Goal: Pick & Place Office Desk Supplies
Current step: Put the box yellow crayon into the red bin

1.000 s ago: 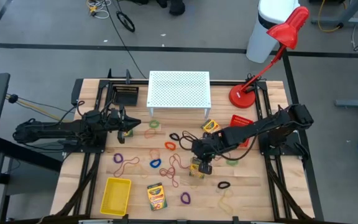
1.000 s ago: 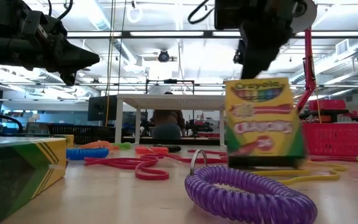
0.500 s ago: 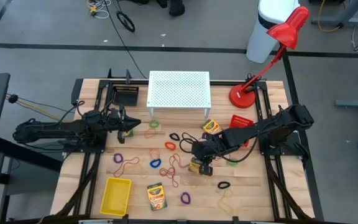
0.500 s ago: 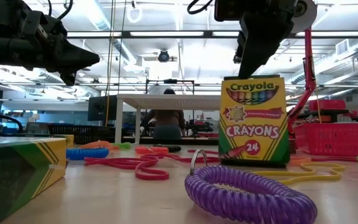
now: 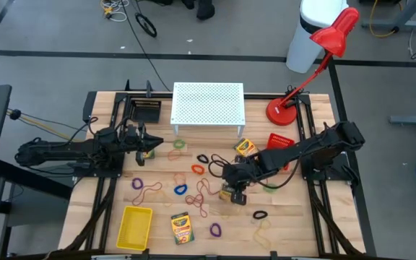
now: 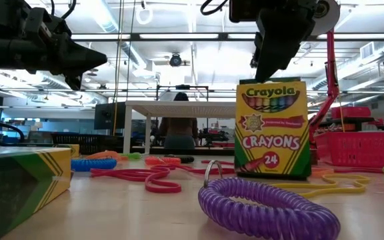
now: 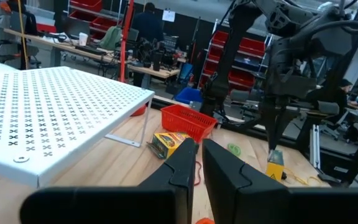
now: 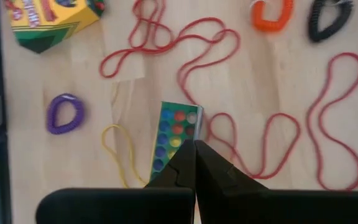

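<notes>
- Right gripper (image 5: 231,189), centre of the high view, hangs directly above an upright crayon box (image 6: 273,129); fingers pressed together, gripping the box's top flap.
- In the low view the box stands on the table (image 5: 295,224), right of centre, with a purple coil loop (image 6: 267,210) in front of it.
- Left gripper (image 5: 147,143), at left of the high view, is nearly closed and empty.
- A second crayon box (image 5: 182,227) lies flat at lower centre, beside a yellow tray (image 5: 134,227).

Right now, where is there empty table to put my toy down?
Bare wood lies along the front edge right of the looped yellow band, and between the yellow tray and the lying crayon box. The middle is crowded with loops and bands around the standing crayon box under the right gripper.
</notes>
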You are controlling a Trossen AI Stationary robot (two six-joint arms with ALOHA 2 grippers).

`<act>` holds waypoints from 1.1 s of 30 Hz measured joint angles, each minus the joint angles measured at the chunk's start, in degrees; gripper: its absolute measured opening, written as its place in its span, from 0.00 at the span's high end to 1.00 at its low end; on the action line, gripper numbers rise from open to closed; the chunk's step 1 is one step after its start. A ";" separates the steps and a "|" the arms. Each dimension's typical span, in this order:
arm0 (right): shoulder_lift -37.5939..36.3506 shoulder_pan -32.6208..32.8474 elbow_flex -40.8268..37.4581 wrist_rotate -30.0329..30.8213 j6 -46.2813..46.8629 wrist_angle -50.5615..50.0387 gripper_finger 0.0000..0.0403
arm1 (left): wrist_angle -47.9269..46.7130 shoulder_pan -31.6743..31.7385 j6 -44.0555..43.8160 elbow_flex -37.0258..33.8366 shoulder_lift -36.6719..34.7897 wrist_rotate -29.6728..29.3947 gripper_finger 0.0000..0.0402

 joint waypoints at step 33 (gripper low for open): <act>0.12 2.55 5.84 5.67 11.34 -5.95 0.44 | 1.68 0.00 -3.84 0.00 0.01 0.36 0.91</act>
